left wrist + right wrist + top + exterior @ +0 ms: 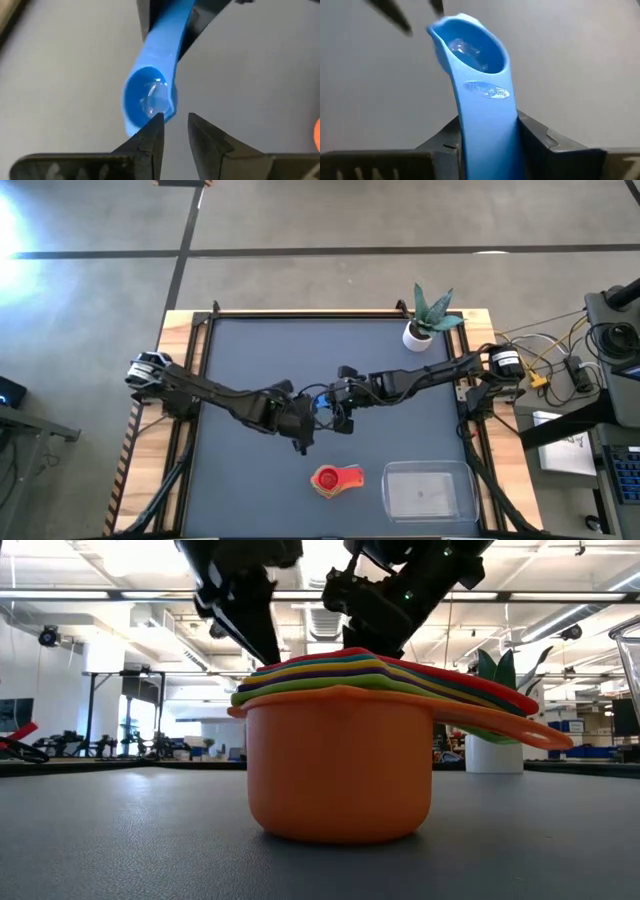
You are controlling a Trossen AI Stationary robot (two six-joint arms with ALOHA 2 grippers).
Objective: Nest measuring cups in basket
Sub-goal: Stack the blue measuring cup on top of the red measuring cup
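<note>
The small blue measuring cup (pixel 470 47) is in the air over the table's middle (pixel 322 402), between my two grippers. My right gripper (pixel 490 135) is shut on it. My left gripper (pixel 175 125) is open by a narrow gap and faces the cup's bowl (pixel 150 95) from the other side. One fingertip (pixel 156 122) is at the bowl's rim. The other cups sit nested in a stack (pixel 335 478) near the table's near edge. The orange cup (pixel 340 770) is at the bottom, standing on its base, and the red one is on top. The clear basket (pixel 428 490) is to the right of the stack. My right gripper pinches the blue cup's flat handle (pixel 492 125) between its two fingers, coming at a downward slant from the table's right. The handle runs forward along the fingers and the bowl stands out beyond them, off the table. I cannot tell whether my left gripper touches the bowl's rim.
A white pot with a green plant (pixel 422 328) stands near the far right corner. Both arms cross the table's middle, and their grippers hang above and behind the stack in the low view. Bare dark tabletop (pixel 250 480) lies left of the stack.
</note>
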